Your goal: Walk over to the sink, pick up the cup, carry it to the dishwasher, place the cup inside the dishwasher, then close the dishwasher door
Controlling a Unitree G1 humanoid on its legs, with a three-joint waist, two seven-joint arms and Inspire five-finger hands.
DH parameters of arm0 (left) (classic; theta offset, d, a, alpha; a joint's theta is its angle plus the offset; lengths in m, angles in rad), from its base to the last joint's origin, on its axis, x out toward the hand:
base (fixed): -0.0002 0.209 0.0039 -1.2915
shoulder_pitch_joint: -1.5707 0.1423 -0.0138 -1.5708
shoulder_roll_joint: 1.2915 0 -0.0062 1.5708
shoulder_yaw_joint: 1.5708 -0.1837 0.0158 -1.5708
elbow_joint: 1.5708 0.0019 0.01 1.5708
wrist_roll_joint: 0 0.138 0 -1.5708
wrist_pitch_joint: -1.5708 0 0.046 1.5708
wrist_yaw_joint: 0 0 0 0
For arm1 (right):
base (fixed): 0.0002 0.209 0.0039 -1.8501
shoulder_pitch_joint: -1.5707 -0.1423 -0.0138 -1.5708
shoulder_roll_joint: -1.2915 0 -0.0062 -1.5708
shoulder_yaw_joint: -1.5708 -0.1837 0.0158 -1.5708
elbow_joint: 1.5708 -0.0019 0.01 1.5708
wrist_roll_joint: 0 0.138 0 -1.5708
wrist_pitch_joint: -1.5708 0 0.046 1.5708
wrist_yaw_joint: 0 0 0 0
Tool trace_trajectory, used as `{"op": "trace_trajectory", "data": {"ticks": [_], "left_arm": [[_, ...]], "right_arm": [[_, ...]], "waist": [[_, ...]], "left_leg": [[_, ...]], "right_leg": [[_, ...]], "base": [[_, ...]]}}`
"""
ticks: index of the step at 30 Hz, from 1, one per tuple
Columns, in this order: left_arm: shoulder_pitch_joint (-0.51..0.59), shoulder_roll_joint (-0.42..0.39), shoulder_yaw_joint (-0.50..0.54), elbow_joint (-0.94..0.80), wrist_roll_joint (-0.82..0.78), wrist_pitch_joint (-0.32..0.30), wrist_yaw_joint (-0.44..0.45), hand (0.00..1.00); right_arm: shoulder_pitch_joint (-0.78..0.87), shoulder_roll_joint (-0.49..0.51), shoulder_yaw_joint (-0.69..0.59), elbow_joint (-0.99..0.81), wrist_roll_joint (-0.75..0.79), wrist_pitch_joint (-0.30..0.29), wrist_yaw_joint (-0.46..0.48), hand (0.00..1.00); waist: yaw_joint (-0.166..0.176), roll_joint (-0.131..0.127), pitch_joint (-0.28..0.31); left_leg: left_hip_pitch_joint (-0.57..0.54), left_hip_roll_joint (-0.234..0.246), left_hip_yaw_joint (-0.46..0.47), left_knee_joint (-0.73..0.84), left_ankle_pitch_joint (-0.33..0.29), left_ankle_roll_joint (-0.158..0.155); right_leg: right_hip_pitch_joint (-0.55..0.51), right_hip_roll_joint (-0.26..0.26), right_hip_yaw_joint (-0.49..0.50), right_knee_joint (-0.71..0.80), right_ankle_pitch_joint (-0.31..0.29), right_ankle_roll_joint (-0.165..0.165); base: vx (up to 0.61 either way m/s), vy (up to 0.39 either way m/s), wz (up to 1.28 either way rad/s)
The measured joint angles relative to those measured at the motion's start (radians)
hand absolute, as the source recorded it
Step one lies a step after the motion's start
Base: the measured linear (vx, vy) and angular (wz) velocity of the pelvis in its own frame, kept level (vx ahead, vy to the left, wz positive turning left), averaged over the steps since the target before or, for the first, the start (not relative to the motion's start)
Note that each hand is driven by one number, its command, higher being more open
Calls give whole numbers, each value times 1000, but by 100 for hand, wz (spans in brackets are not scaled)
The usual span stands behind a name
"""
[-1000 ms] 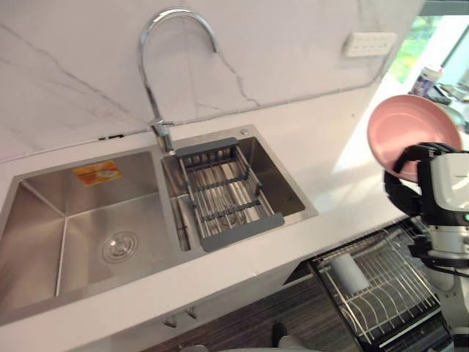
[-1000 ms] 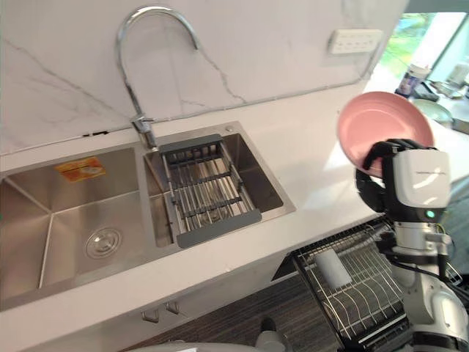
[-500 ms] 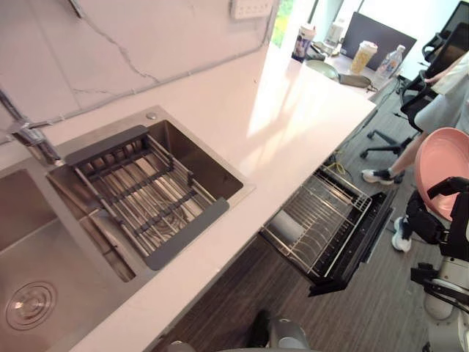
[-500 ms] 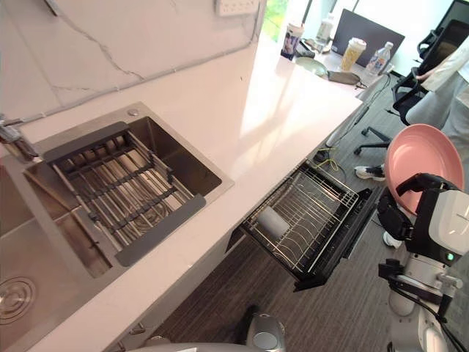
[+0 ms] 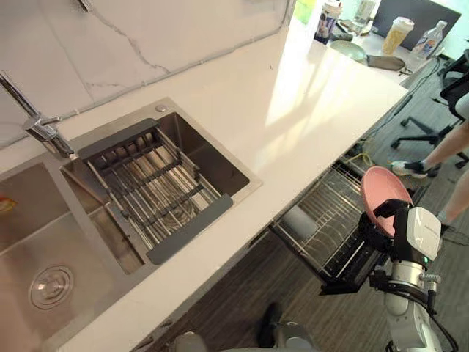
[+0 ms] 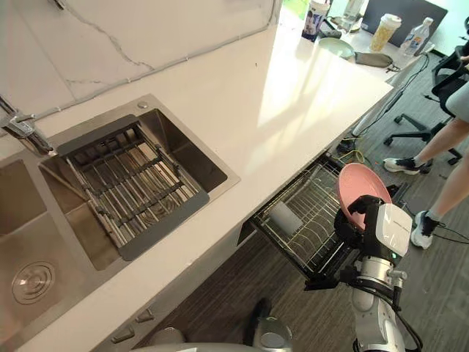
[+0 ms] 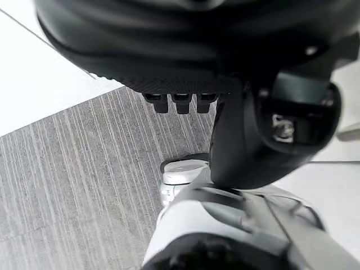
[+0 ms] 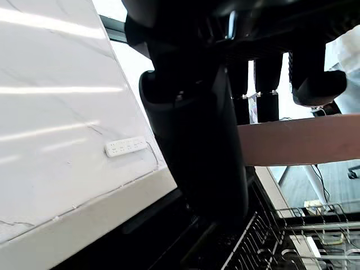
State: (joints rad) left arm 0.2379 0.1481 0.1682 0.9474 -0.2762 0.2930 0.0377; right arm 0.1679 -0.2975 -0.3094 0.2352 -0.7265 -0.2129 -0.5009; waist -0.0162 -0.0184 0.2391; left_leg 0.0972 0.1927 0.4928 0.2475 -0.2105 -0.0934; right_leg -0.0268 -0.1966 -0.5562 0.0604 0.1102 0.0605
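My right hand is shut on a pink plate, held upright on its edge just above the outer end of the pulled-out dishwasher rack. The right wrist view has the thumb in front of the plate's pink rim and the fingers behind it. A white cup lies on its side inside the rack, near the counter. My left hand hangs over the floor with relaxed fingers, holding nothing.
A steel double sink with a grey drainer rack and a faucet is set in the white counter. Cups and bottles stand at its far end. A person's legs and an office chair are beyond the dishwasher.
The camera has swung from the sink towards the dishwasher. My right hand with the pink plate has come down and closer to the open rack.
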Motion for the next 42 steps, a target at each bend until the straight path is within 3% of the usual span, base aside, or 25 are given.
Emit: {"op": "trace_trajectory", "data": {"ticks": [7,11,15,18,21,27,28,32,36,42], "left_arm": [[0,-16,-8,-7,0,-1,-18,100],[-4,-25,-21,-21,-9,1,-41,100],[-21,-34,-43,-45,-23,2,-52,100],[-41,-36,-69,-57,-67,-1,-79,100],[-44,-39,-100,-79,-98,-1,-92,100],[-61,-33,-130,-91,-119,-1,-125,100],[-63,-33,-132,-91,-120,-1,-126,100],[-69,-32,-138,-92,-137,4,-151,100],[-71,-32,-150,-93,-138,6,-159,100],[-73,-32,-154,-92,-135,9,-165,100]], "right_arm": [[-12,-1,0,38,81,81,37,0],[-92,-22,0,100,152,158,66,0],[-192,-65,1,145,193,198,89,0],[-311,-126,4,233,245,258,117,0],[-364,-187,11,266,266,273,146,0],[-506,-346,43,324,267,287,204,0],[-525,-358,44,337,267,289,210,100],[-611,-428,84,385,270,312,255,100],[-658,-432,87,439,325,427,258,100],[-652,-430,76,435,356,445,258,100]], "waist": [[2,39,11],[2,70,31],[3,104,76],[4,144,129],[4,176,172],[-1,199,212],[-1,201,215],[0,219,225],[2,229,227],[0,233,230]], "left_leg": [[-23,-30,-48,-56,51,8],[-54,-48,-74,-71,74,17],[-89,-69,-93,-82,98,31],[-122,-82,-113,-88,121,39],[-128,-92,-127,-100,132,43],[-185,-127,-124,-102,145,64],[-187,-131,-124,-102,146,65],[-203,-149,-133,-104,153,76],[-211,-166,-147,-108,160,86],[-203,-178,-154,-114,164,92]], "right_leg": [[10,-8,-47,-48,29,-5],[-9,-25,-64,-48,37,-8],[-43,-45,-72,-34,42,-10],[-80,-61,-77,-10,42,-15],[-96,-72,-72,7,40,-17],[-193,-118,-26,68,37,-16],[-198,-122,-20,74,37,-16],[-227,-145,-5,99,35,-13],[-238,-167,-5,119,30,-7],[-232,-183,-4,130,28,-1]], "base": [[-73,-26,21],[-85,6,17],[-72,24,15],[-43,12,15],[-68,19,6],[-63,50,-6],[-30,54,-1],[-34,36,3],[-28,20,12],[-5,12,4]]}}
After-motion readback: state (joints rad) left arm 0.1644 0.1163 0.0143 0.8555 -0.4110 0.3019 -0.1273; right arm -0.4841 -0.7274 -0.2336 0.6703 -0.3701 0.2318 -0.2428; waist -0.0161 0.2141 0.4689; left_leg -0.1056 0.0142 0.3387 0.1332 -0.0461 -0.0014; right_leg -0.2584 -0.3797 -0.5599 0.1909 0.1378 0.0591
